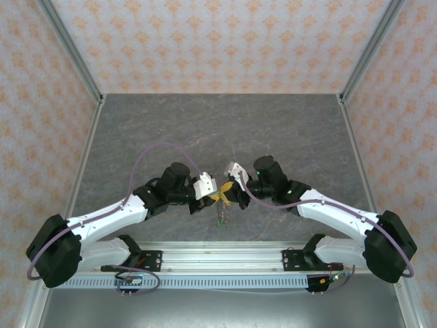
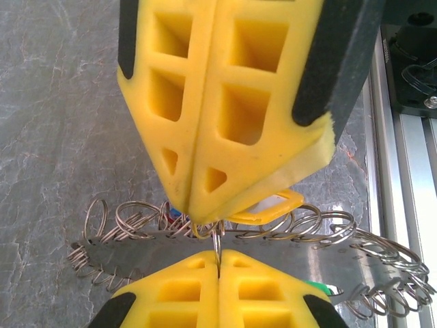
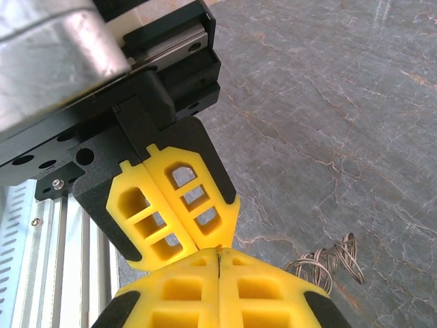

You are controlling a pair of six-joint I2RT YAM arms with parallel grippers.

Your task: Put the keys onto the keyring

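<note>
your left tool [image 2: 218, 254] is pressed together, pinching a wire of the keyring [image 2: 403, 273] near the middle of the desk's [image 1: 205, 123] near edge. the right tool [image 2: 199, 220], also pressed together, meets it tip to tip, with a yellow key [image 2: 273, 207] just beside. both arms angle inward.

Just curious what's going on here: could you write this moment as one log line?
left gripper: shut on keyring wire | right gripper: shut, tip to tip with left | yellow key: beside the tips
</note>
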